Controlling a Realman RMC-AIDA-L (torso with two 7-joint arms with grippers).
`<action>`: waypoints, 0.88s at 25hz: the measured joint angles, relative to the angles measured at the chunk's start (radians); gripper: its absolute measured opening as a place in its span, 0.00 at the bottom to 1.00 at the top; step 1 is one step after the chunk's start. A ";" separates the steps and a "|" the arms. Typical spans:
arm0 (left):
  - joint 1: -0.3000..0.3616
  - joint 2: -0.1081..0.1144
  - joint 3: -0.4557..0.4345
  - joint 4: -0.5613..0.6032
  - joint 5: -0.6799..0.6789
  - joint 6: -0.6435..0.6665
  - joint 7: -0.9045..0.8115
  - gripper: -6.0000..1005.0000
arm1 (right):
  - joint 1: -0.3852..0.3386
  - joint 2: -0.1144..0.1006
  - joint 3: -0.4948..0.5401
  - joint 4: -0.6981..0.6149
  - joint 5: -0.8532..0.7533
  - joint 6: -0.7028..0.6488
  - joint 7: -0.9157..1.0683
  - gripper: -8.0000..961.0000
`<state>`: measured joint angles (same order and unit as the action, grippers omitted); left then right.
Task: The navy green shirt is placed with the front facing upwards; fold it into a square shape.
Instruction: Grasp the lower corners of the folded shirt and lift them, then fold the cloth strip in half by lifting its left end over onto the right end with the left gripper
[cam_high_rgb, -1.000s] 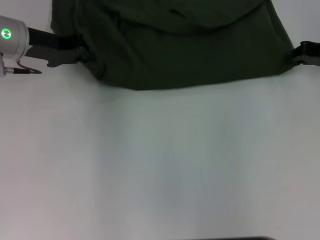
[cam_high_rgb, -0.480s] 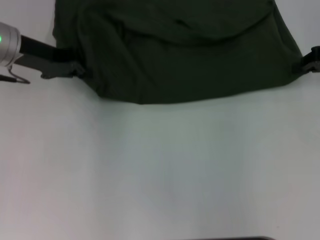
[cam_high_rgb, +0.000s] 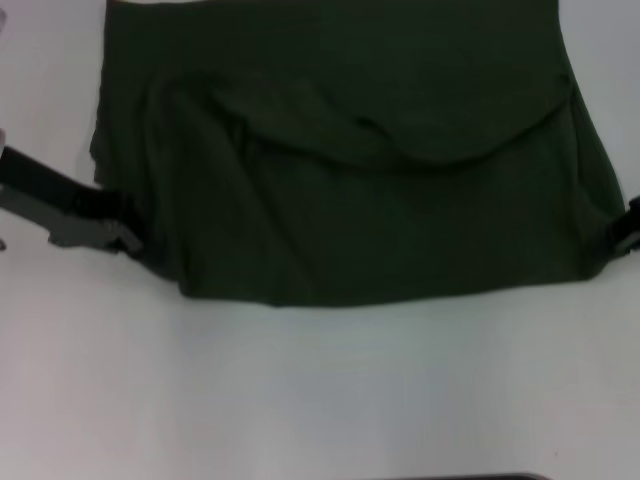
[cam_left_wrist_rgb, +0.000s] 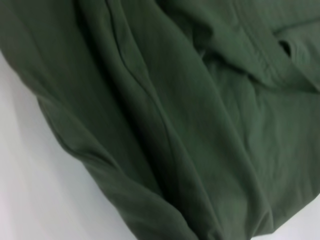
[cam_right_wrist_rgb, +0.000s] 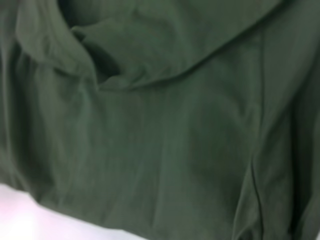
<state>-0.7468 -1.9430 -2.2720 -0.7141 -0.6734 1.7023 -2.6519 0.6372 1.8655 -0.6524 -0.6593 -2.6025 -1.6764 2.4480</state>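
Grippers left (cam_high_rgb: 128, 238) and right (cam_high_rgb: 622, 232) at navy green shirt (cam_high_rgb: 350, 170) side edges

on your left you see the left gripper (cam_high_rgb: 128, 238) as a flat, dark assembly: a black bar runs in from the picture's edge, and under it sits a grey, angular bracket with stepped, blocky edges that narrows toward the tip. at the very edge a sliver of pale housing shows above the bar. on your right only a small part of the right gripper (cam_high_rgb: 622, 230) is in view: a matte black, blocky piece with notched corners, cut off by the frame. neither wrist view shows you any part of the robot's body.
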 joint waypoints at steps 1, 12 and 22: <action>0.004 -0.003 0.000 -0.005 0.008 0.016 0.002 0.01 | -0.008 0.010 -0.003 -0.022 -0.004 -0.030 -0.002 0.03; 0.074 -0.039 0.046 -0.087 0.143 0.206 0.008 0.01 | -0.065 0.075 -0.017 -0.094 -0.115 -0.217 -0.042 0.03; 0.081 -0.041 0.067 -0.125 0.166 0.299 0.032 0.01 | -0.082 0.076 -0.076 -0.121 -0.117 -0.306 -0.075 0.03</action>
<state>-0.6653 -1.9845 -2.2047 -0.8389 -0.5073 2.0017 -2.6199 0.5550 1.9418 -0.7284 -0.7800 -2.7194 -1.9819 2.3729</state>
